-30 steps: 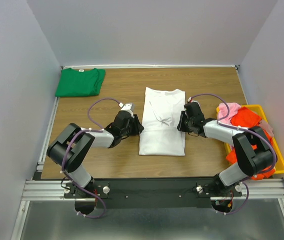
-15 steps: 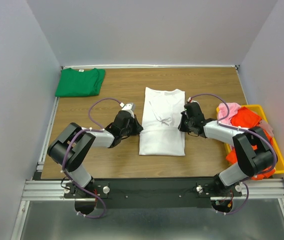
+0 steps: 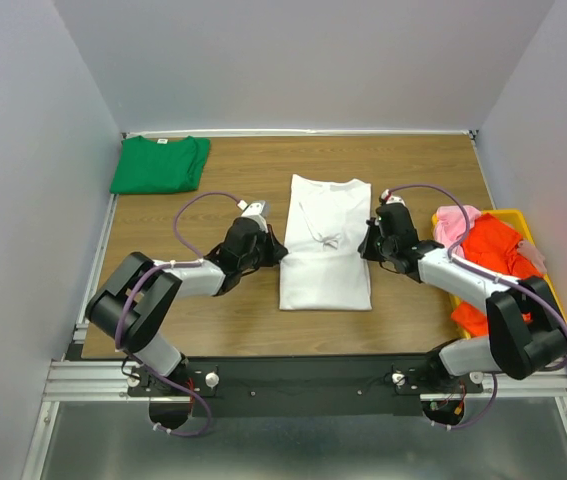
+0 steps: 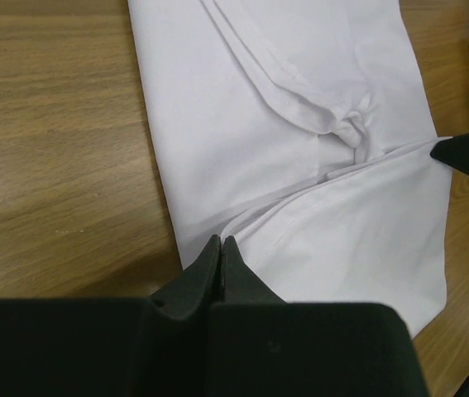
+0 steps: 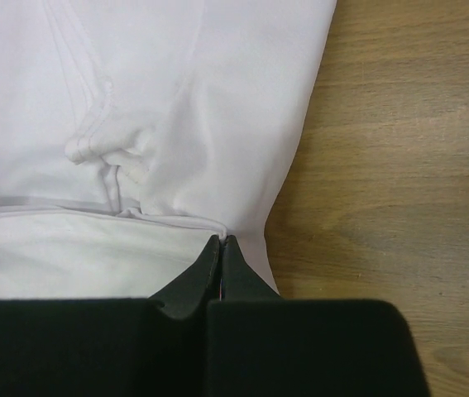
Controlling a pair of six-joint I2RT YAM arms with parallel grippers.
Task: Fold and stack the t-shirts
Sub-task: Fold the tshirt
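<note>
We saw a brown wooden surface (image 3: 413, 170) closed in by pale grey walls (image 3: 303, 60) on three sides. The white t-shirt (image 3: 325, 250) lay flat in the middle of it, folded to a long narrow shape, with the collar at the far end. The left pincer (image 4: 220, 248) was closed on the left edge of the white t-shirt, and the right pincer (image 5: 220, 246) was closed on its right edge. Far to the left behind the white t-shirt, a folded green t-shirt (image 3: 160, 163) rested in the corner. To the right of the white t-shirt stood a yellow tray (image 3: 511, 213) with a pink t-shirt (image 3: 453, 222) and an orange-red t-shirt (image 3: 491, 245) heaped in it.
</note>
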